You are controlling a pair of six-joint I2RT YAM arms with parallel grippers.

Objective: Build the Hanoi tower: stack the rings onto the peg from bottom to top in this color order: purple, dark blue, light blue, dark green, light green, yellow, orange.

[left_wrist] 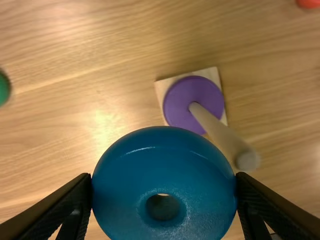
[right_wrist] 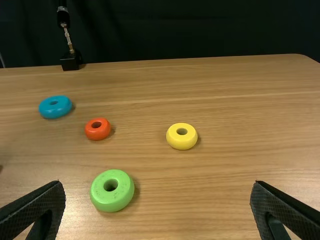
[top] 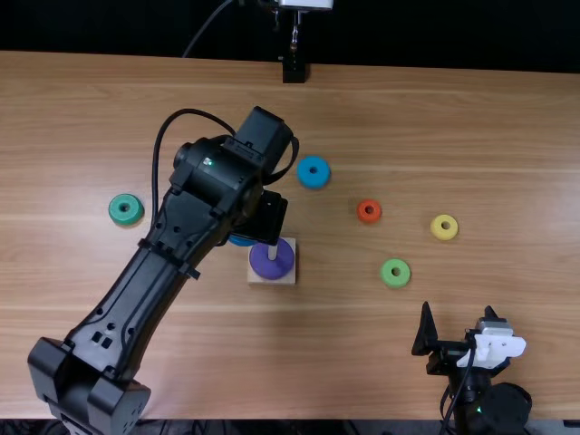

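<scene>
Left gripper [top: 263,219]: seen in the top view close to the peg, with the arm extended from the lower left.
Left jaws: in the left wrist view, the left gripper [left_wrist: 164,175] is parted to the breadth of the dark blue ring [left_wrist: 160,155]; the ring is held between both fingers, one pressed to each side.
Held ring: carried above the table, just beside the peg [left_wrist: 222,135], its hole facing the wrist camera.
Right gripper [top: 458,310]: located over the near right part of the table [top: 362,362].
Right jaws: fingers set wide apart; nothing gripped.
Peg base: square wooden block [top: 290,278]; the purple ring [top: 273,263] is seated on it, around the foot of the peg.
Light blue ring [top: 314,181]: laid flat beyond the peg base, slightly to the right.
Dark green ring [top: 126,217]: on the table, well left of the base.
Orange ring [top: 369,219]: right of the base, between the light blue and yellow rings.
Light green ring [top: 395,281]: nearer the right gripper.
Yellow ring [top: 444,234]: farthest right of the rings.
</scene>
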